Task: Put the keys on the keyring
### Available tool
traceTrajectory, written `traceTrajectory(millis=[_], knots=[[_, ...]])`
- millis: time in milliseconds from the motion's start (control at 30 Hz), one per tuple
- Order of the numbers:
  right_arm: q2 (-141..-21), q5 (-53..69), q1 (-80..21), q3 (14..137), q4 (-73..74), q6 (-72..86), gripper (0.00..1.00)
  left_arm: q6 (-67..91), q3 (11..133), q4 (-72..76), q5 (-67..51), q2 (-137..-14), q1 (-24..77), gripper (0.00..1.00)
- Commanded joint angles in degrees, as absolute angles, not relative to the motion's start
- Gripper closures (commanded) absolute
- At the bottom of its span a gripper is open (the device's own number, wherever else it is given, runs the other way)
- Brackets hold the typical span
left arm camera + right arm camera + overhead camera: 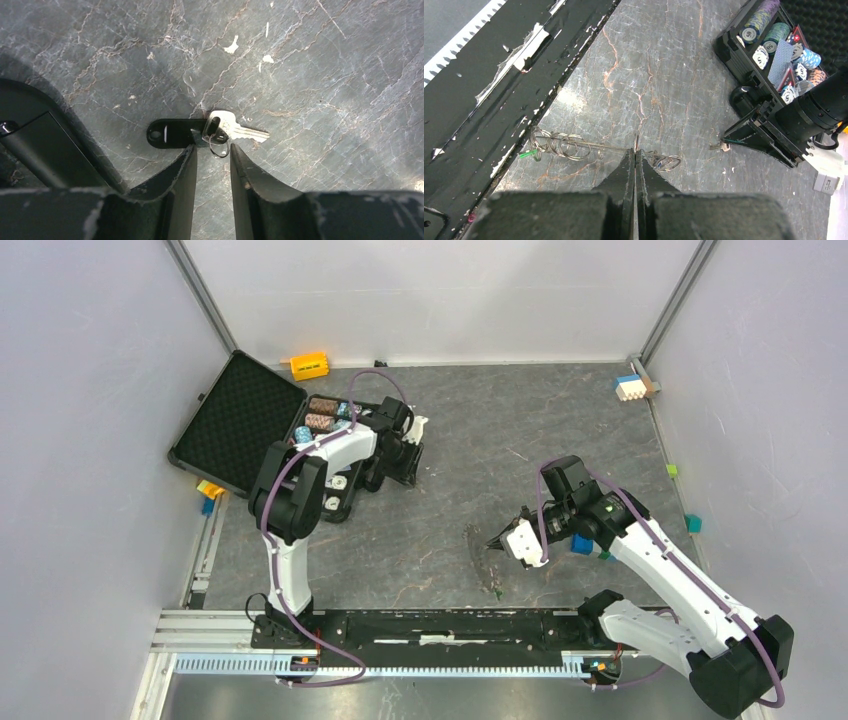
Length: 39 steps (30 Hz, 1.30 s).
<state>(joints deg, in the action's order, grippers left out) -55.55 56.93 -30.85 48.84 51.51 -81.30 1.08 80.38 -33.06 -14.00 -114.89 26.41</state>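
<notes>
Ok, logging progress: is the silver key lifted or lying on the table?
Lying flat: the silver key rests on the table, ungripped, just beyond the open left gripper.

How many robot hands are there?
2. The left hand hovers open over a silver key with a black tag, beside the poker chip case. The right hand, farther right, is shut on the wire keyring.
</notes>
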Motion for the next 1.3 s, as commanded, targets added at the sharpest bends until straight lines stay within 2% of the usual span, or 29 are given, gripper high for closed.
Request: traceTrajectory(millis=[0,367,700,933,1267], knots=[[-54.6,64.7,-30.6,48.9,55.1,-99.4,1.00,4.0,79.7,-32.7,-16.4,-112.9,25.9,0.64],[-54.6,64.2,-30.7,48.5,54.5,-98.8,1.00,4.8,80.0,-30.4,-16.8,-113.5,25.6,0.78],[-54.8,63.8,-30.7,48.4,53.8,-98.3,1.00,1.9,81.4,-30.3,-17.4,-111.8,25.6,0.98],[-54.9,64.7,-30.7,48.2,51.4,-95.6,1.00,-10.0,78.4,-28.7,-24.9,-105.8,25.6,0.98],[-60.5,66.9,-30.7,50.1,41.4,-80.5,1.00,-32.1,69.0,-25.3,-38.9,-94.0,25.6,0.98]])
